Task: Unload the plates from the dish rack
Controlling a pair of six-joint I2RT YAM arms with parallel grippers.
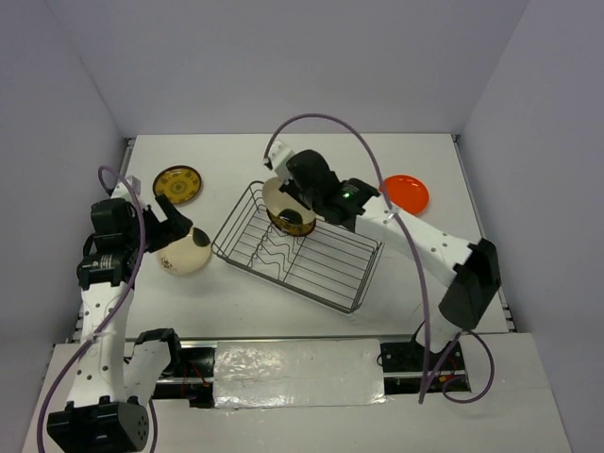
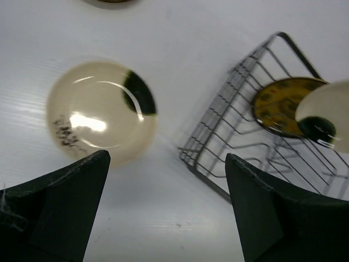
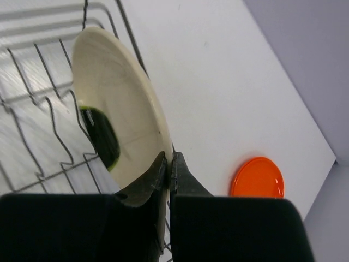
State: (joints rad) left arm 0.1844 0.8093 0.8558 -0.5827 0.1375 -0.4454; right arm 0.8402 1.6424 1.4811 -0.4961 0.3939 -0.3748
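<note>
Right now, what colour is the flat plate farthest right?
The plate is plain orange-red; right wrist view best.

The cream plate (image 2: pixel 101 112) is glossy glaze with bright highlights (so is the 2nd cream plate (image 3: pixel 117 103)). The rack (image 1: pixel 283 279) is thin dark metal wire, slightly shiny. The orange plate (image 3: pixel 257 177) looks smooth, satin. The table (image 2: pixel 180 54) is matt white, faintly grained. The left fingers (image 2: pixel 54 218) are matt black, rough-edged.

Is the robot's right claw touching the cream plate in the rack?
Touching. The right wrist view shows the right gripper pinched shut on the cream plate at its rim, with no gap.
</note>
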